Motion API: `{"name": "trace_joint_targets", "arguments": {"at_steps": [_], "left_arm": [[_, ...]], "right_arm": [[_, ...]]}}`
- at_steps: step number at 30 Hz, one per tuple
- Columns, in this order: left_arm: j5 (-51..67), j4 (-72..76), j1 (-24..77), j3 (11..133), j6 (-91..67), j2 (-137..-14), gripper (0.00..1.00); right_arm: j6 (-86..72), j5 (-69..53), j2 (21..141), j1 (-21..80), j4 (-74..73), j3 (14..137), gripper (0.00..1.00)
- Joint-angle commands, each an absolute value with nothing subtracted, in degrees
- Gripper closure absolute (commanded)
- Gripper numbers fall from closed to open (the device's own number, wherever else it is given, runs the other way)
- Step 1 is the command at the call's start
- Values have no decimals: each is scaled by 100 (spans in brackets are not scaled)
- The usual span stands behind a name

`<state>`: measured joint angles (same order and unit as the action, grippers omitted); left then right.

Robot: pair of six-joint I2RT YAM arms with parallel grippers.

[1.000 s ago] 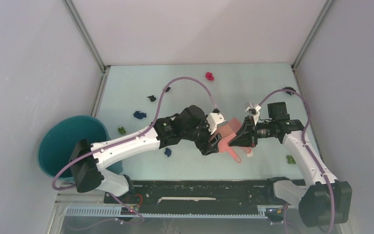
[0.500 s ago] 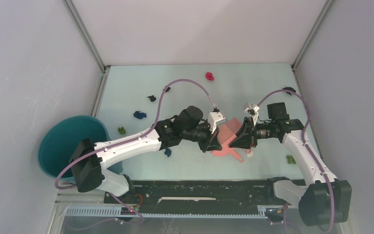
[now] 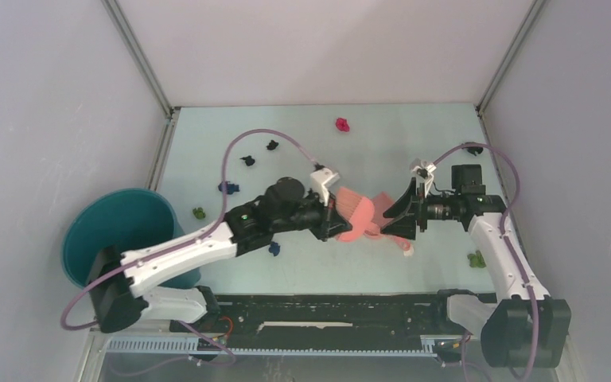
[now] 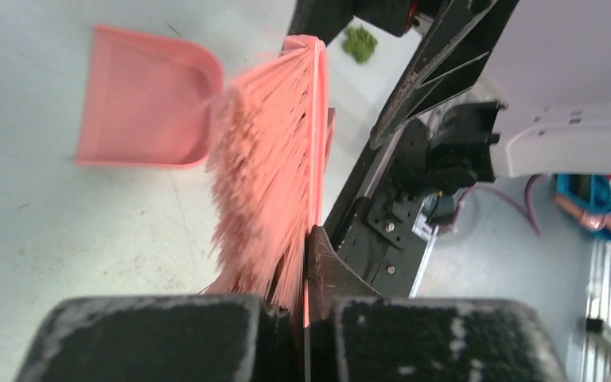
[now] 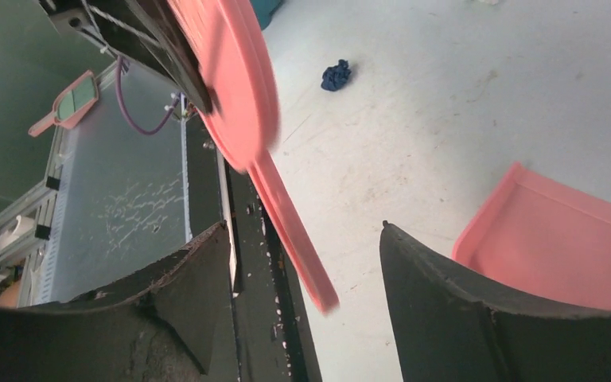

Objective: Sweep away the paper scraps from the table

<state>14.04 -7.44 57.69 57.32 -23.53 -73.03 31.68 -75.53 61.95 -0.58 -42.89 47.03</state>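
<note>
Clenches the left gripper [image 4: 306, 314] on the salmon-pink brush [image 4: 274, 175], its blurred bristles fanned out just beside the dustpan [image 4: 143, 95] lying flat on the bench [image 3: 414, 127]. Holds the right gripper [image 5: 304, 231] spread wide and grasping nothing, close by the dustpan, with the brush's handle tip showing between its fingers. Shows the paper scraps [image 3: 227, 188] lying apart from the dustpan: most well to its left, a magenta wad [image 3: 341, 124] far beyond it, a green wad [image 3: 474, 259] off to its right.

Pale grey walls [image 3: 318, 48], metal corner posts [image 3: 137, 54], even light
</note>
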Motion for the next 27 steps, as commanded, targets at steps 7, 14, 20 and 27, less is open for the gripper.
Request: {"name": "trace_joint_targets", "arguments": {"at_steps": [7,14,20,27], "left_arm": [[598,246,5590,5068,-3173,-5947,100],[458,857,5522,4600,-3708,-5690,100],[503,1240,5484,4451,-4069,-5807,100],[774,1907,5485,4256,-4578,-6176,100]], "right_arm": [[3017,-8483,6679,-391,-4318,4904,32],[2666,-9562,6925,-651,-4279,4904,31],[2000,-9815,7163,-818,-3854,4852,34],[1869,-9808,7057,-766,-3888,4860,35]]}}
